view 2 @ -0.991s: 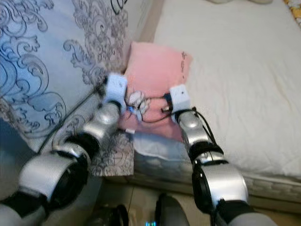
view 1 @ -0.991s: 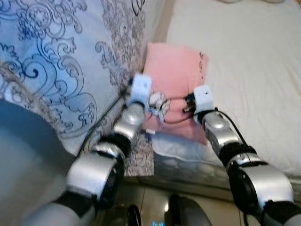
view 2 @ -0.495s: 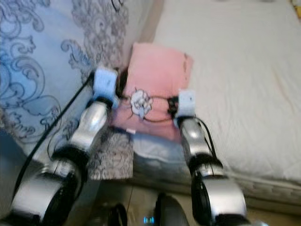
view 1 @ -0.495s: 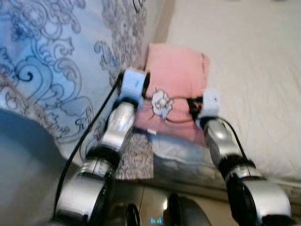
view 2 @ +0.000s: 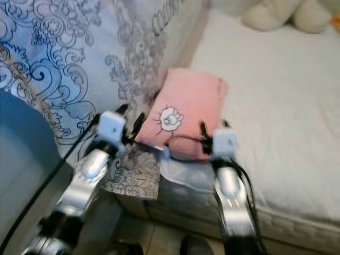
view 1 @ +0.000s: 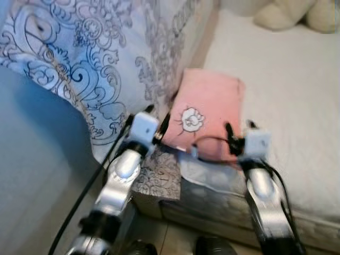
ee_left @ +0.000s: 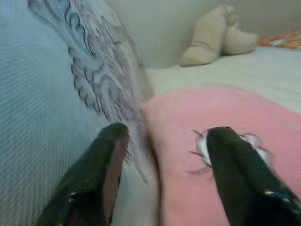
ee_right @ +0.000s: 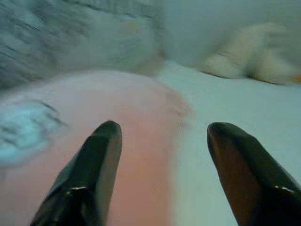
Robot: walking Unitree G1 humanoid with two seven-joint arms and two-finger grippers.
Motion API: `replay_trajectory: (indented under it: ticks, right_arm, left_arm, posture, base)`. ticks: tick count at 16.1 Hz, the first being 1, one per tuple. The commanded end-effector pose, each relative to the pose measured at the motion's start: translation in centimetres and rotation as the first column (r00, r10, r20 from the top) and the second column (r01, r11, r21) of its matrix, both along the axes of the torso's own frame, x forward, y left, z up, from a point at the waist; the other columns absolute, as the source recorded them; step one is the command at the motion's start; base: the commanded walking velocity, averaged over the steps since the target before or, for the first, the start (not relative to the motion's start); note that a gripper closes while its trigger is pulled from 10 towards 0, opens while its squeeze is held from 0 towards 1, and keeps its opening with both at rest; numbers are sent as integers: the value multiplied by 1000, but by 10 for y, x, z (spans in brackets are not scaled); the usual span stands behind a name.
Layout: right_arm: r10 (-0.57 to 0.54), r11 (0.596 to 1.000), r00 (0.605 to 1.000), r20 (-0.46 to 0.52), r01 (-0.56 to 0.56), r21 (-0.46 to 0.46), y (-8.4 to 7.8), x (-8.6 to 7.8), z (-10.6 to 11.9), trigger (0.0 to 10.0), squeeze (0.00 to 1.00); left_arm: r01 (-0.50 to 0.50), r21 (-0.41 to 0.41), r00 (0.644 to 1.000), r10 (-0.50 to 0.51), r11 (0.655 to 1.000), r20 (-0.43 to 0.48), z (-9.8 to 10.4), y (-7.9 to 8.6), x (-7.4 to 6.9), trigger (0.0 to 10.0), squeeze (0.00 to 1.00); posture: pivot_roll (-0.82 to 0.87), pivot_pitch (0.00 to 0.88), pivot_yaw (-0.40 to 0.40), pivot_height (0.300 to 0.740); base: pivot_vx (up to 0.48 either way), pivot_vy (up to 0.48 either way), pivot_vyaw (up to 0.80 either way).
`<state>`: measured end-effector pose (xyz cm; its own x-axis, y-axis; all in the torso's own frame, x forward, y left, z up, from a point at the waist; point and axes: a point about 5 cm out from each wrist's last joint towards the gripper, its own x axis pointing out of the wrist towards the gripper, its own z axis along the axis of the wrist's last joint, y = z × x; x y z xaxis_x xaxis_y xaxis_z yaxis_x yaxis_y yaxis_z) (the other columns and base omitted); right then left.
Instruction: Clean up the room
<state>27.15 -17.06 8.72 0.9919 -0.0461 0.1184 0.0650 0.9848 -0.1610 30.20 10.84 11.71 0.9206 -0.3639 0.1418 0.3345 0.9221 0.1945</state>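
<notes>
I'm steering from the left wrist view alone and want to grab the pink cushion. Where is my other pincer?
Observer: The right pincer is at the near right edge of the pink cushion, fingers open.
Operator: What does the cushion sit on?
Observer: On the white mattress, at its near corner, against the patterned blue duvet.
Operator: Is my left pincer touching it?
Observer: The left pincer is at the cushion's left edge, open; I cannot tell contact.

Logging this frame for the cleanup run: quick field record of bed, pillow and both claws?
surface: white bed
target: pink pillow with a sheep print, lying at the bed's near edge
left of pillow: blue patterned duvet
far end of bed: cream plush toy
left claw: open, at the pillow's duvet-side edge
right claw: open, at the pillow's other edge
grasp: none yet
</notes>
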Motion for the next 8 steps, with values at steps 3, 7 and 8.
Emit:
replay_trajectory:
  ticks: [3, 7, 8]
  right_arm:
    - [-122, 987, 991, -55, 115, -109, -18, -15, -10, 10000, 0]
    - [-89, 993, 992, -86, 82, -84, -13, -12, -7, 10000, 0]
    - [-86, 994, 991, -99, 79, -76, -13, -13, -9, 10000, 0]
  left_arm:
    - [-73, -37, 996, 71, 997, -49, -9, 18, -7, 10000, 0]
    - [-85, -146, 989, 65, 986, -133, -23, 8, -15, 10000, 0]
    - [-102, -148, 986, 81, 984, -144, -25, 10, -13, 10000, 0]
  posture:
    - [-164, 0, 51, 740]
    - [-198, 0, 54, 740]
    - [-201, 0, 55, 740]
  base:
    - [0, -160, 0]
    - [0, -234, 0]
    - [0, -469, -563]
